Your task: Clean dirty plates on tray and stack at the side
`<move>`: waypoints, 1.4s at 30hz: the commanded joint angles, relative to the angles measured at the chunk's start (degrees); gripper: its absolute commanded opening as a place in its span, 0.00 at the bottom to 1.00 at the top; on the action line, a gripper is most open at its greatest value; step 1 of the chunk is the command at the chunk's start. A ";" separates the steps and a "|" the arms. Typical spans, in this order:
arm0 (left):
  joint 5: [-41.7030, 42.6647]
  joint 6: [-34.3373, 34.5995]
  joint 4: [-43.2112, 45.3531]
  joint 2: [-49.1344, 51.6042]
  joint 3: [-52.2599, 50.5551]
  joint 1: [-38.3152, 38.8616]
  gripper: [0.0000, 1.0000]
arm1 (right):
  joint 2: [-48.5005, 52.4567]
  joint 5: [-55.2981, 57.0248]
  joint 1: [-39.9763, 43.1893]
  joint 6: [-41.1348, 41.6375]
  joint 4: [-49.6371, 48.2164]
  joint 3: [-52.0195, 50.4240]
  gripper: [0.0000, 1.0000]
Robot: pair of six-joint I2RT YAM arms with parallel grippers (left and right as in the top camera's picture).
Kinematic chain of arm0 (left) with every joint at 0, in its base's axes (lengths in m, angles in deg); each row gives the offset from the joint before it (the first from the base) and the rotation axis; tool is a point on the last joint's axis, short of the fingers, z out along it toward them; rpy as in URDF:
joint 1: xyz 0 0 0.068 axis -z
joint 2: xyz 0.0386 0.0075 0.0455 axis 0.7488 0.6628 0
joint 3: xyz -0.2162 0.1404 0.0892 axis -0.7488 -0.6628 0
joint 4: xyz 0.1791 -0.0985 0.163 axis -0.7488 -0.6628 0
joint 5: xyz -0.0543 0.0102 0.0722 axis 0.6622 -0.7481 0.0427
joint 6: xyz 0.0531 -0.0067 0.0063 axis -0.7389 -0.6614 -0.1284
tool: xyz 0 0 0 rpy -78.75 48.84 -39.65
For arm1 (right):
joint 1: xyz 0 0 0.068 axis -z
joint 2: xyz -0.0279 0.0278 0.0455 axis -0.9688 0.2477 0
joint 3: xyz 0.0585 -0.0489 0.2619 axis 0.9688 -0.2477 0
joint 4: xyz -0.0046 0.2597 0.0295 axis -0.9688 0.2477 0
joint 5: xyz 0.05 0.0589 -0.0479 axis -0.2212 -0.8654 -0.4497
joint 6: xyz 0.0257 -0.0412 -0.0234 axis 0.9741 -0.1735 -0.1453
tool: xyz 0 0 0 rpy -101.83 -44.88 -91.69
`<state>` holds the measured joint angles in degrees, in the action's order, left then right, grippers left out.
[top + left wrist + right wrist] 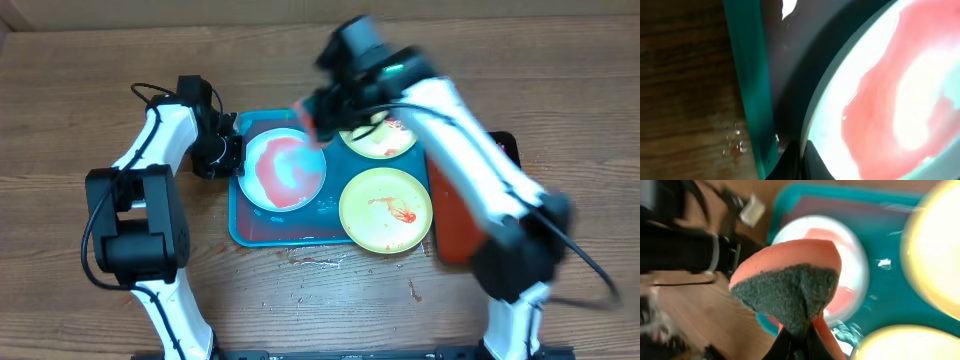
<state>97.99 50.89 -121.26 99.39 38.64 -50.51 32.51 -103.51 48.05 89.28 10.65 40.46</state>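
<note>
In the left half of the tray (pixel 290 238), the left gripper (pixel 232 152) pinches the rim of the light-blue-rimmed plate (pixel 285 170), likely to steady it. The right gripper (pixel 797 347) is clamped on a sponge (pixel 790 280) over that plate, apparently ready to wipe its red smear.

Overhead view: illumination is bright, even and diffuse, coming from above; shadows beside the arms are soft. The right arm (pixel 470 150) is smeared by motion blur. The left arm (pixel 160 135) and the table (pixel 60 110) grain are sharp.

Left wrist view: the whole frame is out of focus. The light-blue plate (pixel 880 90) is overexposed at its centre. A deep shadow lies between its rim and the tray (pixel 747 75) wall.

Right wrist view: the sponge (pixel 790 285) is in fair focus. The yellow-green plates (pixel 935 255) are blown out and blurred. Small glints mark the wet tray floor.
</note>
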 commanded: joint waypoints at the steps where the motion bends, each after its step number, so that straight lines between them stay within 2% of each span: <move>1: -1.29 -3.76 -0.04 -8.20 0.15 -0.20 0.04 | -7.72 3.08 5.97 -0.17 3.85 0.87 0.04; 9: -9.27 -3.74 1.22 -16.50 0.15 1.44 0.04 | -13.77 9.62 17.64 -0.04 13.31 0.87 0.04; 16: -26.10 -0.28 1.22 -20.24 0.15 6.23 0.04 | -13.77 13.05 23.58 -0.04 15.89 0.85 0.04; 28: -58.51 10.54 0.92 -22.10 0.15 21.44 0.04 | -13.77 14.78 26.14 -0.04 16.17 0.85 0.04; 32: -64.78 13.40 1.22 -22.10 0.15 25.38 0.04 | -13.77 15.61 26.14 -0.04 16.22 0.85 0.04; 42: -80.72 15.19 3.21 -22.16 0.15 32.26 0.04 | -13.77 16.44 26.14 -0.02 16.24 0.85 0.04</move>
<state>27.74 63.65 -118.75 78.93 38.43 -20.12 20.19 -87.82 73.81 89.22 27.02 40.73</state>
